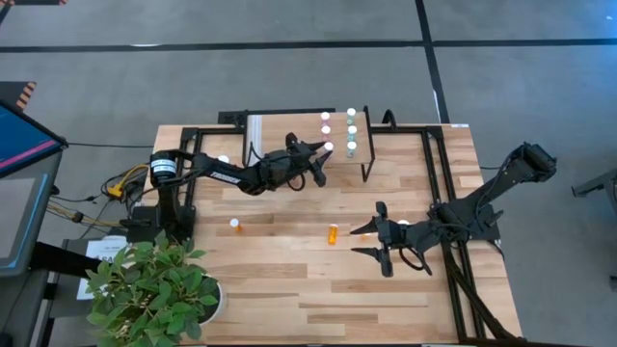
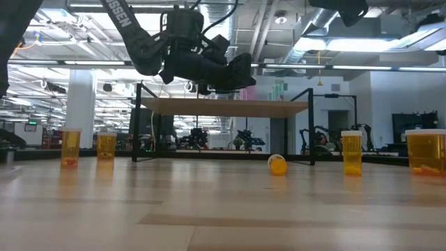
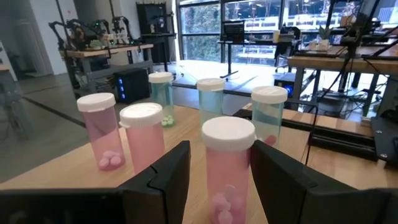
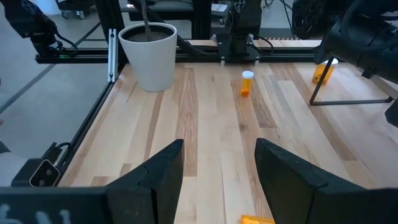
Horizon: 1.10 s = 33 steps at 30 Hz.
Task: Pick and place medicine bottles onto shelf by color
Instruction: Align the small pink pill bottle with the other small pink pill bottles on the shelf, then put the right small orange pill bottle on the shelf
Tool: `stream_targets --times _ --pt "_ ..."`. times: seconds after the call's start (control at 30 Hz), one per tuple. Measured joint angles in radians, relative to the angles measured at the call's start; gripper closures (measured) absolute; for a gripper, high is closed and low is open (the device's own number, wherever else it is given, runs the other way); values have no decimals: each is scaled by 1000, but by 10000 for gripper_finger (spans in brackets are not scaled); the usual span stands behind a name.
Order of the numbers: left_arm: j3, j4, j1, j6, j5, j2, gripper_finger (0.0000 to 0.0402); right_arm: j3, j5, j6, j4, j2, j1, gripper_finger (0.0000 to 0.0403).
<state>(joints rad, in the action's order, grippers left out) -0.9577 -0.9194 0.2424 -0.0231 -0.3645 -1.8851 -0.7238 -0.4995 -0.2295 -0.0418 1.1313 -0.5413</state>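
Bottles on the shelf (image 1: 289, 130) near the table's far edge: three pink, three pale green, white-capped. Left gripper (image 3: 219, 180) stands open around one pink bottle (image 3: 227, 168); right gripper (image 1: 371, 241) gapes empty.

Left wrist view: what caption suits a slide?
Left tool around a pink bottle on the shelf, beside other pink and green bottles.
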Motion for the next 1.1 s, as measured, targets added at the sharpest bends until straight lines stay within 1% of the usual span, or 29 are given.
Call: stream_targets --times 0.23,0.53,0.8,1.0,1.1 --pt "0 20 -1 -1 -11 0 249 0 0 0 3 0 0 186" --pt "0 27 -18 -42 -20 0 249 0 0 0 4 0 0 186" --pt "0 32 -39 -79 -83 0 249 0 0 0 4 0 0 186" --pt "0 34 -38 -79 -101 1 249 0 0 -6 5 0 0 186" --pt "0 67 -39 -79 -113 24 249 0 0 -9 5 0 0 186"
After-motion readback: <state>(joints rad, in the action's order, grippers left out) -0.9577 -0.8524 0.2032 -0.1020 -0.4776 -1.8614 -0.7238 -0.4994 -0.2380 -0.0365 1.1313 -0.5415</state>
